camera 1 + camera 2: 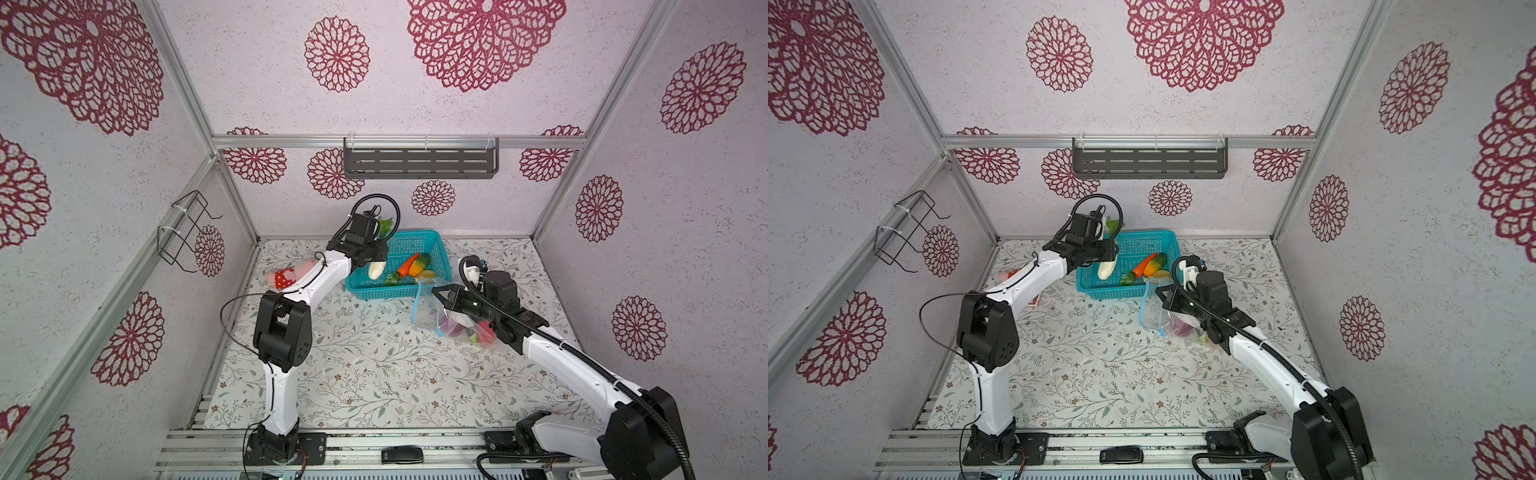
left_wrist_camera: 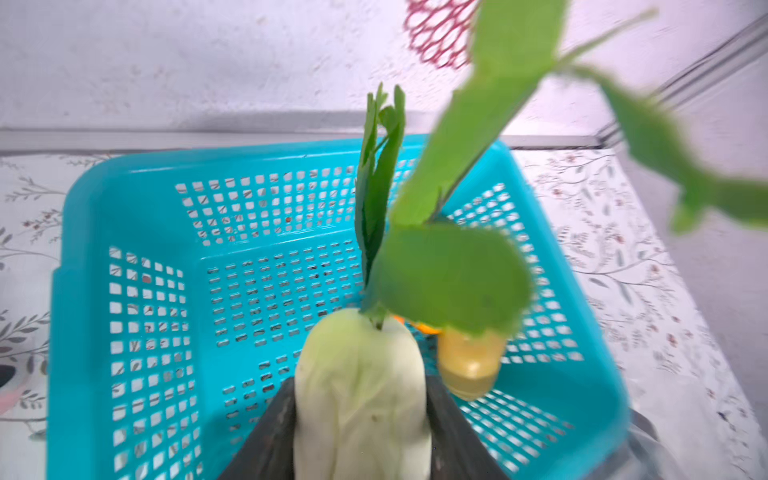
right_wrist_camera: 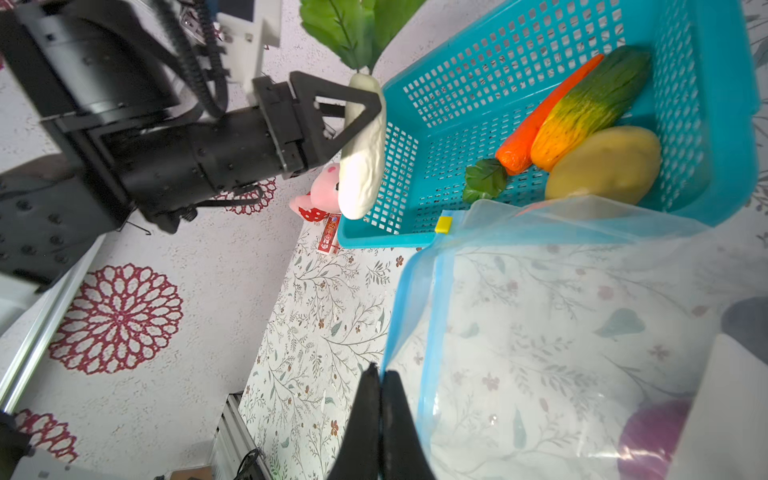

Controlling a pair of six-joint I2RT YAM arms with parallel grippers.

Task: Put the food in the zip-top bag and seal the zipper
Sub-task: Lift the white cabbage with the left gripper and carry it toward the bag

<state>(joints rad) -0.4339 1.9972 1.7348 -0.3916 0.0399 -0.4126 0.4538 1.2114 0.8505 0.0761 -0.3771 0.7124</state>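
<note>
Clamping white vegetable (image 3: 360,166), left pincer (image 3: 368,106) part-open

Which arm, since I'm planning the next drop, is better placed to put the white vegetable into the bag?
Left: the left jaws clamp the white vegetable above the basket, while the right jaws hold the zip-top bag open.

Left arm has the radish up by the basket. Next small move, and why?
Probably swing the white radish across toward the zip-top bag. The left tool grips it off the table at the teal basket's edge, and the right tool, shut on the bag's rim, holds the mouth raised and open beside the basket.
</note>
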